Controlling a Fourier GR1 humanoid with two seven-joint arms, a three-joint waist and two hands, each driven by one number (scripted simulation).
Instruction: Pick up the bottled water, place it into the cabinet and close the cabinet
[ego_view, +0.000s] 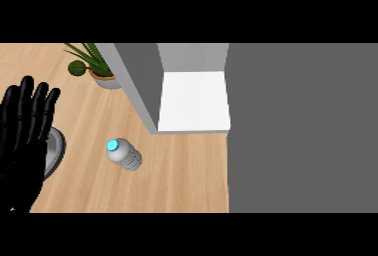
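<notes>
Bottled water (123, 154) stands on the table (184, 175), apart and to the right of the left robot hand (26, 130), which rests open with fingers straight; open cabinet (193, 102) lies farther right; right robot hand unseen.

I see only my left hand (26, 130), at the left edge of the head view. It rests open with its black fingers (28, 95) straight and spread slightly, pointing up toward the far side. It holds nothing. My right hand and both grey forearms are outside the view.
</notes>
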